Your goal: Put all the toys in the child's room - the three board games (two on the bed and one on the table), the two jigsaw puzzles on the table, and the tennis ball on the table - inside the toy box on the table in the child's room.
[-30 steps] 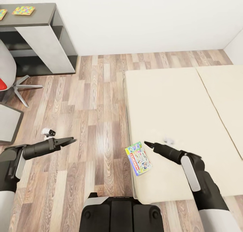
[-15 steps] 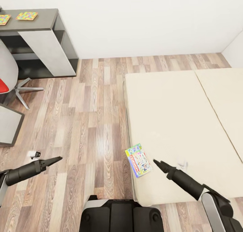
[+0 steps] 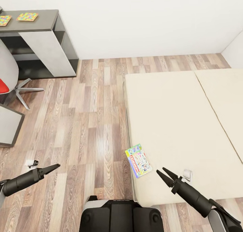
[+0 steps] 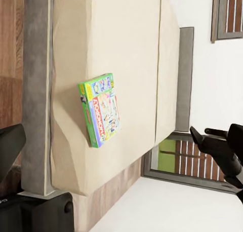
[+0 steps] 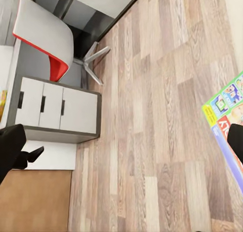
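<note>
One board game (image 3: pixel 138 159) lies flat at the bed's (image 3: pixel 175 123) near corner, lower centre of frame. Right gripper (image 3: pixel 164 174), lower right, hovers beside it with jaws parted, empty. Left gripper (image 3: pixel 55 166), lower left, is open. Two jigsaw puzzles (image 3: pixel 27 16) rest on the surface (image 3: pixel 44 20), upper left.

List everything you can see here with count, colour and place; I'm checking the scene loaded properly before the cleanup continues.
Board game: one, green-edged box with colourful print, on the bed's near corner by its floor-side edge.
Bed: one, beige mattress, right half of the head view.
Jigsaw puzzles: two, multicoloured, on the dark table top at far left.
Table: one, dark grey with a pale slanted panel, against the wall.
Chair: one, grey shell with red seat, beside the table.
Drawer unit: one, grey, near the chair.
Floor: wood planks.
Left gripper: black, over the floor, empty.
Right gripper: black, open, over the bed near the game.
</note>
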